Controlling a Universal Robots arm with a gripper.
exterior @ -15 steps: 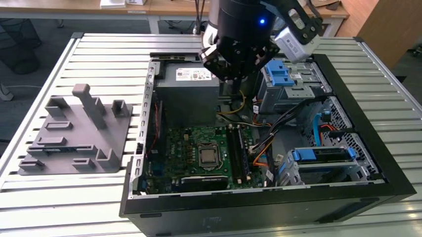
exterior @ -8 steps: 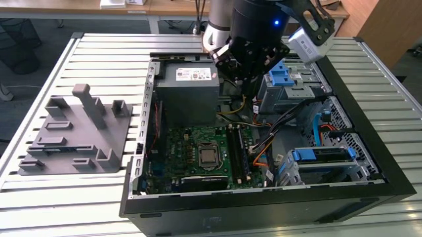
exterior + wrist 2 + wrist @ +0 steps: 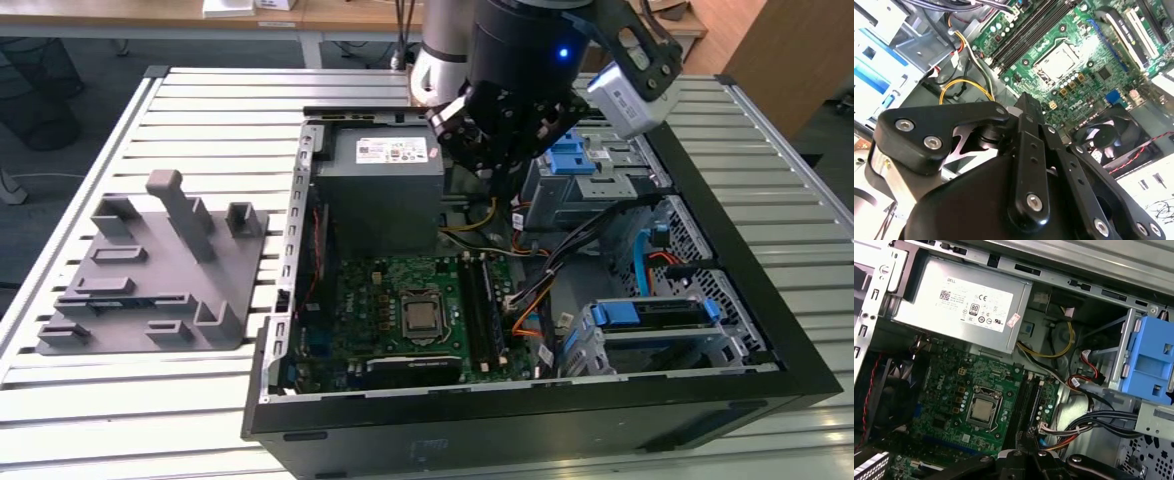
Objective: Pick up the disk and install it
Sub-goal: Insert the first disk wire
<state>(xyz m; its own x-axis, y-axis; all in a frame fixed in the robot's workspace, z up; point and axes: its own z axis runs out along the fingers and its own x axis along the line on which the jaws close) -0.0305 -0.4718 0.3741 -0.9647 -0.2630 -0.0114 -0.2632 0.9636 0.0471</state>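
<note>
The disk (image 3: 650,313), a flat drive framed by a blue carrier, lies in the metal cage at the near corner of the open computer case, on the exterior view's right. My gripper (image 3: 505,180) hangs over the far middle of the case, between the power supply and the far drive cage, well away from the disk. It is shut with nothing in it. Its black fingertips (image 3: 1026,100) point down at the motherboard in the second wrist view, and the first wrist view has the gripper (image 3: 1026,456) at the picture's edge.
A grey power-supply box (image 3: 380,185) stands at the far left inside the case (image 3: 534,415). A blue latch (image 3: 570,155) tops the far drive cage. Cables (image 3: 534,290) cross beside the motherboard (image 3: 400,310). A grey fixture block (image 3: 147,270) sits on the slatted table's left.
</note>
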